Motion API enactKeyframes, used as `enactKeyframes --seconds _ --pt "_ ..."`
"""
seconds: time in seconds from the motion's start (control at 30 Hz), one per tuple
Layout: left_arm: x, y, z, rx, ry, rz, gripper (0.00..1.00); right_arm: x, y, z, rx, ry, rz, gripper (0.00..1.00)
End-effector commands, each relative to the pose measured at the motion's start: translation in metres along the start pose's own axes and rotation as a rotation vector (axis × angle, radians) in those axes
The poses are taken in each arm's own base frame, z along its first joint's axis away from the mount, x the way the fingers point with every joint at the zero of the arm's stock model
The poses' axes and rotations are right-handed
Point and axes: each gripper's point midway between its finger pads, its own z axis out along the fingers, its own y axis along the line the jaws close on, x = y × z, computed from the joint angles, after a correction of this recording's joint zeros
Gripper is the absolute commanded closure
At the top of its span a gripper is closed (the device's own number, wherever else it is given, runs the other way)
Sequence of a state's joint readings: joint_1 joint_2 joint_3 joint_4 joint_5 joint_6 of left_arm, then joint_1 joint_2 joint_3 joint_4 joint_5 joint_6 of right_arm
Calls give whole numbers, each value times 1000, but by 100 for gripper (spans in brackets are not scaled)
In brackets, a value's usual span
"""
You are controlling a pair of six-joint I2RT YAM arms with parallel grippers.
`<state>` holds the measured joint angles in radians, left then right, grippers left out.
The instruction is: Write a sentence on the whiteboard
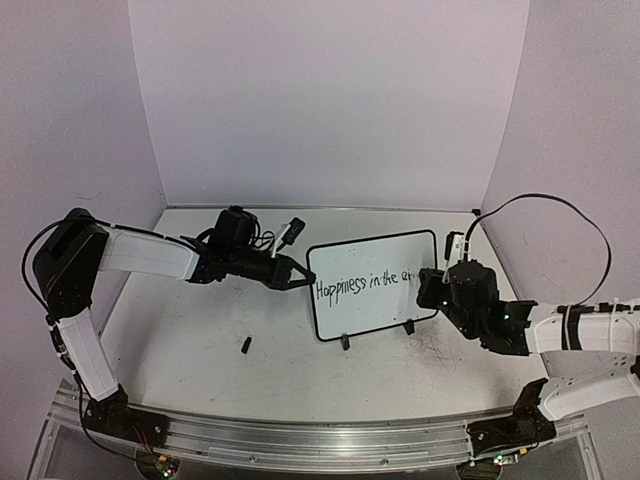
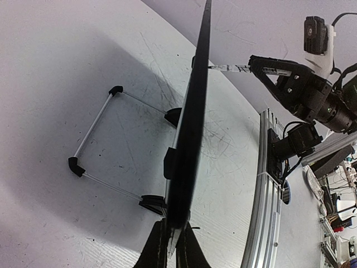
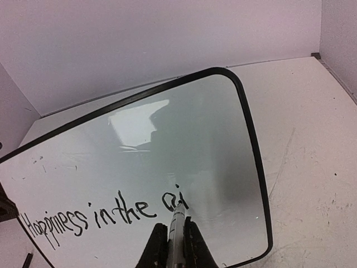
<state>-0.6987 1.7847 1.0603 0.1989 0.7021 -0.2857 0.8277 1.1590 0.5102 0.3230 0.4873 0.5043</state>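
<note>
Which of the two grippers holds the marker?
The right gripper, shut on the marker, its tip at the sentence; the left gripper clamps the whiteboard.

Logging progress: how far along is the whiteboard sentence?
Done: the sentence on the whiteboard reads "Happiness in the". In hand: left gripper clamps the board's edge; right gripper holds a marker at a fourth word, "ai". Left: probably finishing that word, perhaps more.

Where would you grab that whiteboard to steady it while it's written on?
By its thin left rim, coming in from the left side, as the left claw does. The whiteboard stands on its feet, so the narrow frame slips into the claw, and the face with the sentence is left free for the marker.
</note>
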Motion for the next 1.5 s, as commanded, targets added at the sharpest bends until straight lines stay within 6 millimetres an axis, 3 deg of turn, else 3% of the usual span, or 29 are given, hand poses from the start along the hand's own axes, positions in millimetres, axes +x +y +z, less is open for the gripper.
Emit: enactKeyframes --seconds 0.0,0.7,1.07,1.47 --pt "-1 -18 0 34 25 4 100 -15 3 1 -1 -40 16 100" --pt "-1 -18 -1 35 26 4 100 -23 3 7 18 -66 2 100" --pt "-1 -18 -1 36 25 5 100 -17 -1 10 35 -54 -15 100" --pt "-1 -18 0 36 26 5 100 6 -12 5 41 9 -10 100"
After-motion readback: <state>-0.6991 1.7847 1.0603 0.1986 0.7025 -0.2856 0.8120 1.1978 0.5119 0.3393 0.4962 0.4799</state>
